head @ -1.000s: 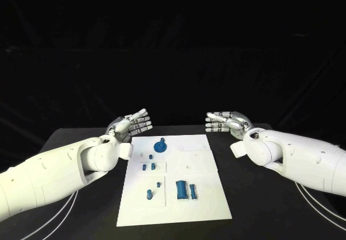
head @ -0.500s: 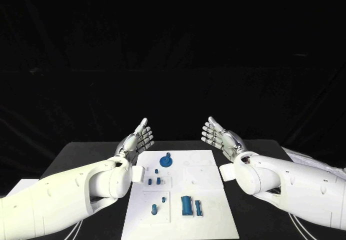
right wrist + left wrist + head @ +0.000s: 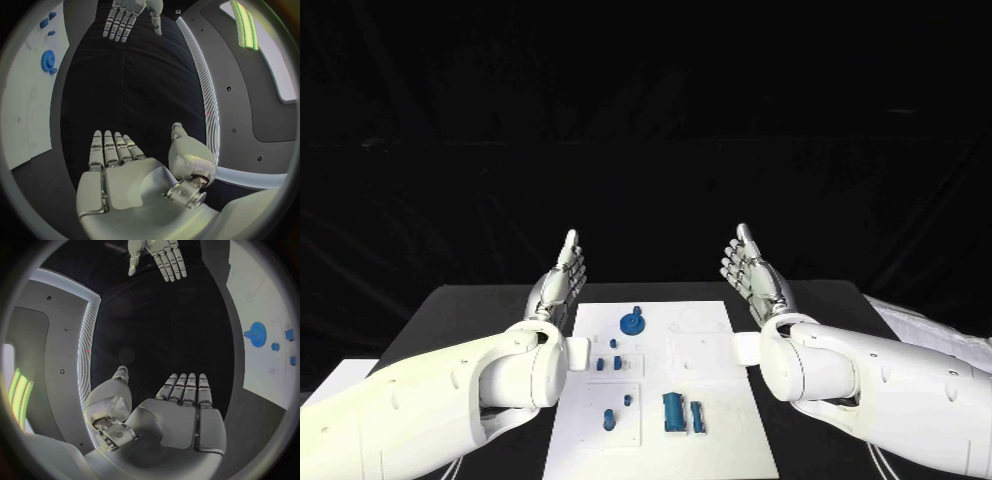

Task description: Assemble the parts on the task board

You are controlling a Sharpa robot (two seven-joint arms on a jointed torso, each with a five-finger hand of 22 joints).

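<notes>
Blue parts (image 3: 632, 322) dot the task board (image 3: 711, 440) — both hands hover apart.

Head camera looks down the task board (image 3: 668, 380); both wrist cameras, behind their hands, share it.

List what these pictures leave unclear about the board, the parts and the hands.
- Task board: in the head view parts of its side edges lie behind the two white arms.
- Small blue pieces: too small in the head view to tell their shapes, or whether they lie or stand.
- Blue gear: bent by the fisheye in the left wrist view.
- Left hand, right hand: seen edge-on from the head; palms hidden.
</notes>
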